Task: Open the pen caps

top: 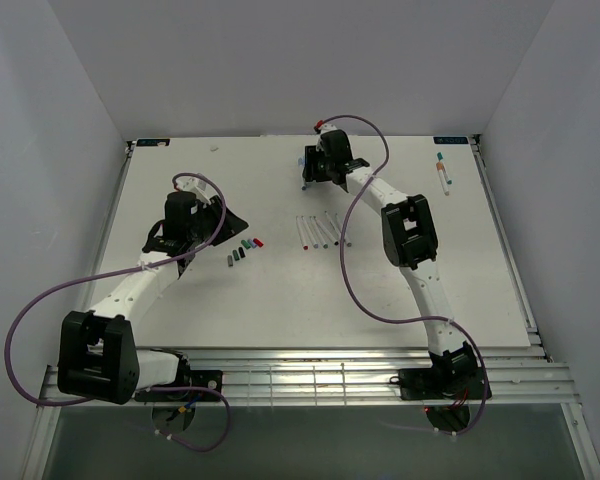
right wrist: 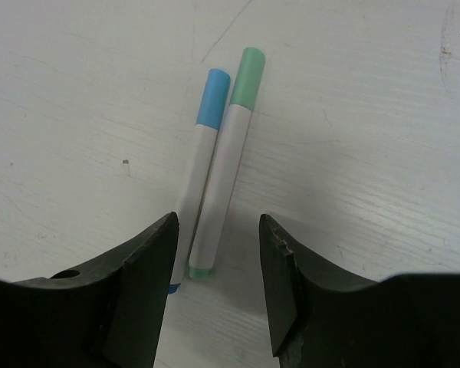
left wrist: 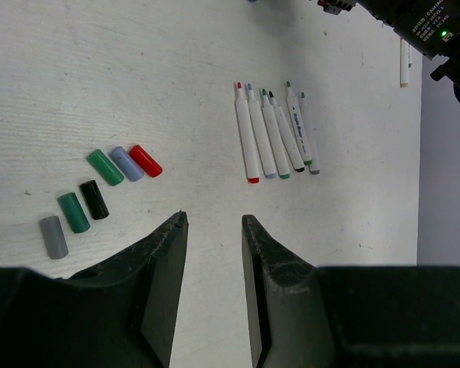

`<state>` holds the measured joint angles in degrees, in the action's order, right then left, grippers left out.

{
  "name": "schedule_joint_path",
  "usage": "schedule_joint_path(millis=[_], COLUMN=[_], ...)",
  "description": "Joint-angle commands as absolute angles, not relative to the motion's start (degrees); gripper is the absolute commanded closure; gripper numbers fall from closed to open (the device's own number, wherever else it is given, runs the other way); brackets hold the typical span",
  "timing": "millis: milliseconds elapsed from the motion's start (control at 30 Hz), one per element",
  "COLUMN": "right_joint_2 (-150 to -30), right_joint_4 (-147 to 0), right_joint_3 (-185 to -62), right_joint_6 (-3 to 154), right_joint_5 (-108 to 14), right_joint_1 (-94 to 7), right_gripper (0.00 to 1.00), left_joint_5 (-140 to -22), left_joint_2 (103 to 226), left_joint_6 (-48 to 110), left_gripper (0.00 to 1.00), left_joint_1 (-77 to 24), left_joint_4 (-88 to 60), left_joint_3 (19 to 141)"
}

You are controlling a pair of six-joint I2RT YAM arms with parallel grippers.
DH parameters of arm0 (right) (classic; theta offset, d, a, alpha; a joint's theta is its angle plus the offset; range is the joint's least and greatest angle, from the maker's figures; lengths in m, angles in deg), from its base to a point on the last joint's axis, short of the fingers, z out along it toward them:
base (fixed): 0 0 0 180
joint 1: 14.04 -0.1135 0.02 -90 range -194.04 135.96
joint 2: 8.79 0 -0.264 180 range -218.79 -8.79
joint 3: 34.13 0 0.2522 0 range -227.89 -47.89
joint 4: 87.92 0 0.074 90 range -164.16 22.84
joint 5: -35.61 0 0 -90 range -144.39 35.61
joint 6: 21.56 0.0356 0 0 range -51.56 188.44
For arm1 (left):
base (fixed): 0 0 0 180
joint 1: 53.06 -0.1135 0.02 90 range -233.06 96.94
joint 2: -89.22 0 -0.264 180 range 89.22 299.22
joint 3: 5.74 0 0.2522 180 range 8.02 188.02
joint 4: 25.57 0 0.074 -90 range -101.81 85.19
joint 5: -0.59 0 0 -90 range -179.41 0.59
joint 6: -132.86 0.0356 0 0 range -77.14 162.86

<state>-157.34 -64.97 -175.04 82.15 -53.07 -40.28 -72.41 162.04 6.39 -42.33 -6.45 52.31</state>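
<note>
A grey cap (left wrist: 52, 236), teal cap (left wrist: 73, 212), black cap (left wrist: 94, 199), green cap (left wrist: 106, 167), pale blue cap (left wrist: 127, 163) and red cap (left wrist: 146, 161) dot the white table (left wrist: 100, 61). Uncapped white pens (left wrist: 249, 138) show red, blue, green and black ends. Two capped white pens (right wrist: 218, 184) wear a sky-blue cap (right wrist: 213, 98) and a mint-green cap (right wrist: 248, 77).

Blue-capped pen (right wrist: 199, 172): lower end hidden behind jaw. Far pen (left wrist: 404, 67): top end covered, seemingly by right arm (left wrist: 422, 19).

White table (top: 230, 300) (pale grey walls (top: 40, 120) around)
</note>
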Motion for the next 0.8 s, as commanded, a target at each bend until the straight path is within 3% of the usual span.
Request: schedule_joint_path(millis=[0, 767], right_joint_2=[-154.25, -158.74], right_joint_4=[-67.48, -62.03], right_joint_3=[-174.98, -177.09], right_joint_6=[83.21, 79.26], right_joint_5=[-54.13, -57.64], right_joint_1=[-39.88, -41.46], right_gripper=[0.48, 0.55], left_joint_5=[-71.66, -71.48], left_joint_2=[161.38, 161.73], left_joint_6=[6.39, 6.12], left_gripper=[0.55, 0.55], left_joint_1=[-42.16, -42.16], left_joint_4=[-7.51, -7.94], left_joint_3=[51.70, 51.61])
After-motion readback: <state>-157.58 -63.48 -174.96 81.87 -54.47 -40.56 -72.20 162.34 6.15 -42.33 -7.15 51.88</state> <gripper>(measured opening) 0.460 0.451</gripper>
